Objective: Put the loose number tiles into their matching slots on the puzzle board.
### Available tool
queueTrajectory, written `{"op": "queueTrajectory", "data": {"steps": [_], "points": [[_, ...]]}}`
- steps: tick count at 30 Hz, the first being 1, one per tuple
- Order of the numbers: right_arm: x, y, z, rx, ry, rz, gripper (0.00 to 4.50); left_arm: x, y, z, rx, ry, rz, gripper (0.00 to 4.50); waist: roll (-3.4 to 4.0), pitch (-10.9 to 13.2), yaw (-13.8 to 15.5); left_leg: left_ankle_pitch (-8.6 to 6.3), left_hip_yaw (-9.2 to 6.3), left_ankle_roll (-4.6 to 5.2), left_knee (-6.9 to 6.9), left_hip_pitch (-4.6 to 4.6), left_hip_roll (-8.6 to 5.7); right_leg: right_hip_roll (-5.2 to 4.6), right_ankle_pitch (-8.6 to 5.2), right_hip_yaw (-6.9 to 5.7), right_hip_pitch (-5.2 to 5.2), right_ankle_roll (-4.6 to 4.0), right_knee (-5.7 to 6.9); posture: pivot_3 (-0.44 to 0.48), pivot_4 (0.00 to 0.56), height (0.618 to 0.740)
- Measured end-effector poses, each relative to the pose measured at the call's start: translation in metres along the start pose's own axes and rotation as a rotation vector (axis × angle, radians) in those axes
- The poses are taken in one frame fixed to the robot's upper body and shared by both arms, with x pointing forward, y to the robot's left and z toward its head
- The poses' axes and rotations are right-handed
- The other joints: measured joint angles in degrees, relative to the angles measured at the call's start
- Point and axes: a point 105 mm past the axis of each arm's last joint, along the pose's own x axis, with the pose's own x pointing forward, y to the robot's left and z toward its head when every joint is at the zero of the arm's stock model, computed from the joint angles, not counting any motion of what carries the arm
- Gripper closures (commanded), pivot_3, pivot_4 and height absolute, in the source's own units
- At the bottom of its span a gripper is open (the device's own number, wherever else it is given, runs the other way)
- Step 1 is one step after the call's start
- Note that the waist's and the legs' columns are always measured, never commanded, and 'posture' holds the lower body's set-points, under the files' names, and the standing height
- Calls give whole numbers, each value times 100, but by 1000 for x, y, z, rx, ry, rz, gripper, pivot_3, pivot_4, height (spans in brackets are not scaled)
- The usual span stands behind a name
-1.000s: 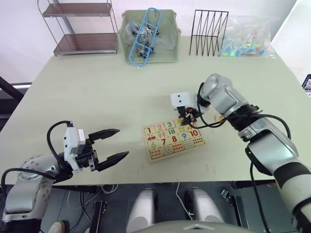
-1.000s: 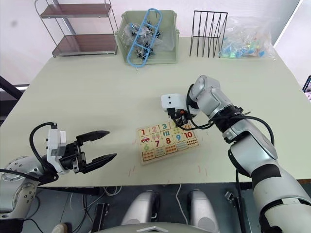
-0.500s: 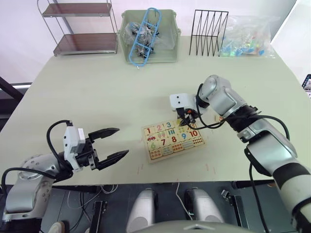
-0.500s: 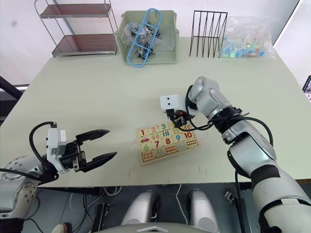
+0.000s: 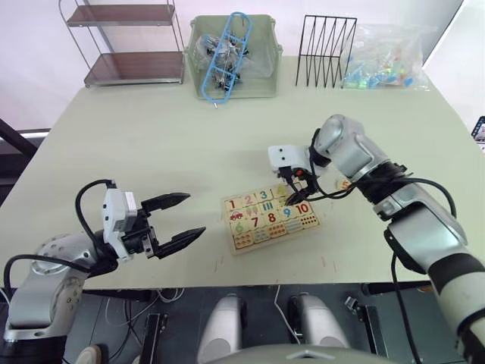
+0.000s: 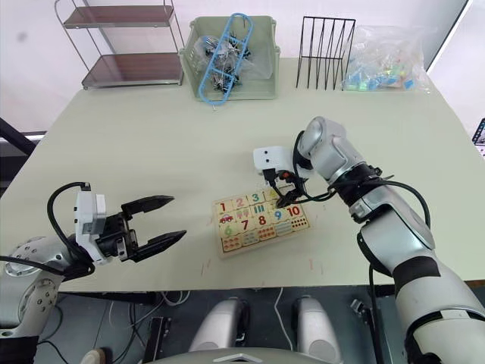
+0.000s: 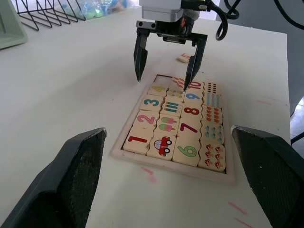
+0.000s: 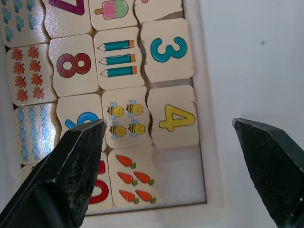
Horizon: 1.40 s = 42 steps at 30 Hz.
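The puzzle board (image 5: 269,218) lies flat near the table's front edge. Number tiles 1 (image 7: 136,140), 2 (image 7: 146,118), 3 (image 8: 168,50) and 4 (image 8: 173,116) sit in slots along its far row. Beside the 4, one corner slot (image 8: 179,173) is bare. A loose tile (image 7: 184,58) with an orange digit lies on the table just beyond the board. My right gripper (image 7: 164,81) hangs open over that corner, fingers straddling the 4 and holding nothing. My left gripper (image 5: 195,214) stands open and empty, left of the board.
At the back of the table stand a metal shelf rack (image 5: 125,42), a green bin (image 5: 231,57) of clips, a black wire rack (image 5: 326,49) and a bag of coloured pieces (image 5: 383,57).
My right gripper's fingers have spread wide apart over the board's far corner. My left gripper has shifted slightly toward the board and stays open.
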Motion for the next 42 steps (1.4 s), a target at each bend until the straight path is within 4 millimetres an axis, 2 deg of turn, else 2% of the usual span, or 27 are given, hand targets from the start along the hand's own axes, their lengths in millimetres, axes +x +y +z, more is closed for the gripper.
{"op": "queueTrajectory", "data": {"steps": [5, 6, 8, 9, 11, 16, 21, 26, 30, 37, 42], "points": [[-12, -6, 2, 24, -64, -42, 48, 0, 0, 0, -3, 1, 0, 0, 0, 0, -1, 0, 0, 0, -6, 0, 0, 0, 0, 0, -1, -1, -1, 0, 150, 739], [-15, -7, 3, 39, -110, -59, 427, 1, 0, 1, 0, 0, -2, 0, 0, 0, -1, 0, -1, 0, -7, 0, 0, 0, -1, -1, -1, -1, -2, 0, 150, 739], [-16, -8, 3, 49, -128, -67, 688, 1, 0, 1, 1, -1, -3, 0, 0, 0, 0, 0, -1, 0, -7, 0, 0, -1, 0, -1, 0, -1, -2, 0, 150, 739], [-18, -7, 1, 79, -203, -86, 1309, 1, 1, 0, 0, -1, -4, 0, -1, 0, 6, 0, -1, 0, -8, 0, 0, -2, 0, -1, 0, 0, -3, 0, 150, 739], [-17, -5, -1, 98, -239, -92, 1931, 0, 1, -1, -2, 0, -4, 0, -1, 0, 8, 0, -1, 0, -8, 0, -1, -4, 0, 0, 0, 0, -3, 0, 150, 739], [-16, -2, -4, 136, -345, -133, 4441, -1, 1, -2, 0, -2, -14, 0, -1, 0, 2, 0, 1, 0, -8, 0, 0, -3, 0, 1, 0, 0, -2, 0, 150, 739], [-11, 1, -9, 160, -410, -195, 4441, -4, 2, -6, 8, 3, -15, 0, -1, 0, 2, 0, 1, 0, -9, 1, 0, -1, 0, 0, 0, 0, -2, 0, 150, 739], [6, 10, -16, 193, -464, -225, 4441, -6, 2, -10, 7, 1, -16, 0, -1, 1, 5, 0, 5, 0, -9, 0, 0, -2, 0, 3, -1, 1, -2, 0, 150, 739], [8, 11, -16, 188, -477, -258, 4441, -8, 3, -12, 9, 0, -22, 0, -1, 0, 0, 0, 4, 0, -8, 2, 1, 1, 0, 3, 0, 1, -1, 0, 150, 739], [21, 19, -28, 234, -476, -260, 4441, -10, 5, -15, 15, 3, -23, 0, -1, 0, 4, 0, 6, 0, -8, 1, 0, 1, 0, 4, 0, 1, -3, 0, 150, 739], [22, 19, -29, 236, -480, -270, 4441, -10, 6, -16, 21, 1, -21, 0, -2, 0, 3, 0, 5, 0, -8, 4, 1, 3, 0, 4, 1, 1, -1, 0, 150, 739]]}}
